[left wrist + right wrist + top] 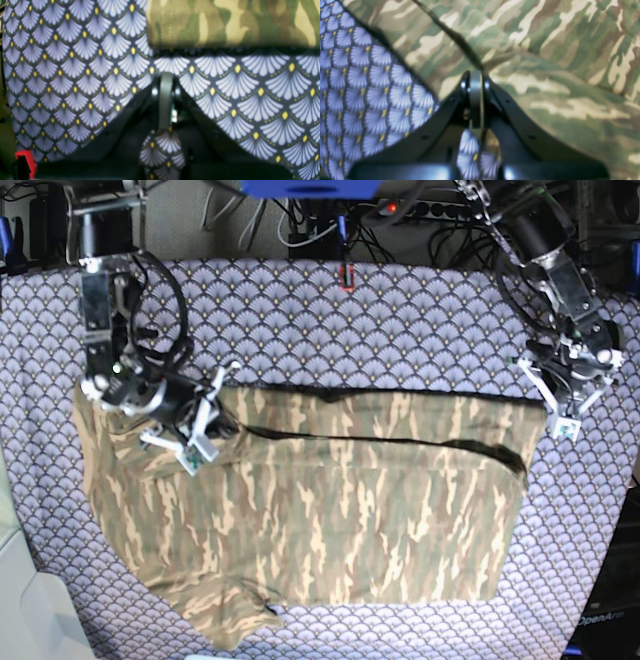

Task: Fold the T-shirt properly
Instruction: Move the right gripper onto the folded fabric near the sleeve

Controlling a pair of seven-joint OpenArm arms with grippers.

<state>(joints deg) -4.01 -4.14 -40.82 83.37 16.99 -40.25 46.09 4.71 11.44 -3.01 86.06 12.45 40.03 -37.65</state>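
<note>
Honestly, only the left gripper looks pinched shut on nothing, the right gripper (197,442) on the T-shirt's fabric, so it should stay shut and carry on moving that fabric.

Soft fabric T-shirt (330,510): camouflage streaks of tan, olive-green, brown. Table cloth (400,330): purple-grey fan scales, dark outlines, a yellow dot at each fan's base.

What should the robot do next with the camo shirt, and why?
Probably keep the right gripper shut and move the held fabric into place before letting go. Its fingers look shut on the fabric, the T-shirt has only its top folded, and a sleeve side lies spread out.
</note>
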